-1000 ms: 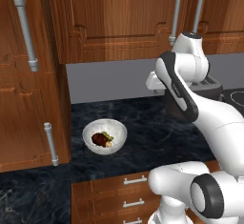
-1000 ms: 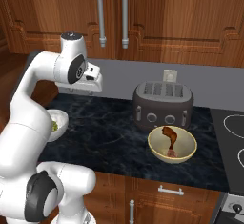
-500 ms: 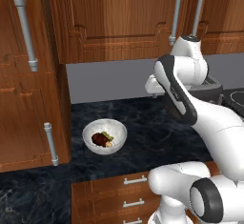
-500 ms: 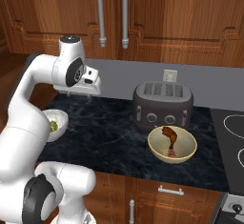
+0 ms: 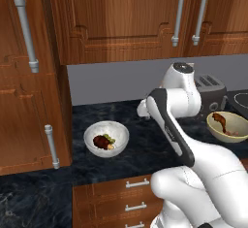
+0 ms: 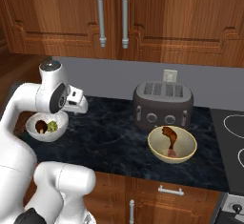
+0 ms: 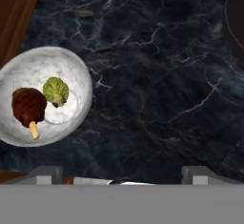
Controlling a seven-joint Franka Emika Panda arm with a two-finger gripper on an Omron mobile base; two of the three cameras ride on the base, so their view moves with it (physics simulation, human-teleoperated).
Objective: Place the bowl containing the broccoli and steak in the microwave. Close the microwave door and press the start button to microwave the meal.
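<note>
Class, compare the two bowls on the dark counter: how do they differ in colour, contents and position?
The white bowl is glossy white; the tan bowl is yellowish. The white bowl holds a dark steak and green broccoli; the tan bowl holds a brown drumstick. The white bowl sits near the wooden cabinet, the tan bowl before the toaster. Both are round, upright, untouched.

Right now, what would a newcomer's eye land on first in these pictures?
The round glossy white bowl with a dark brown steak lump and green broccoli, on the dark marble counter by the wooden cabinet. The open claw hangs above the counter beside it. Farther right stands a grey four-slot toaster.
</note>
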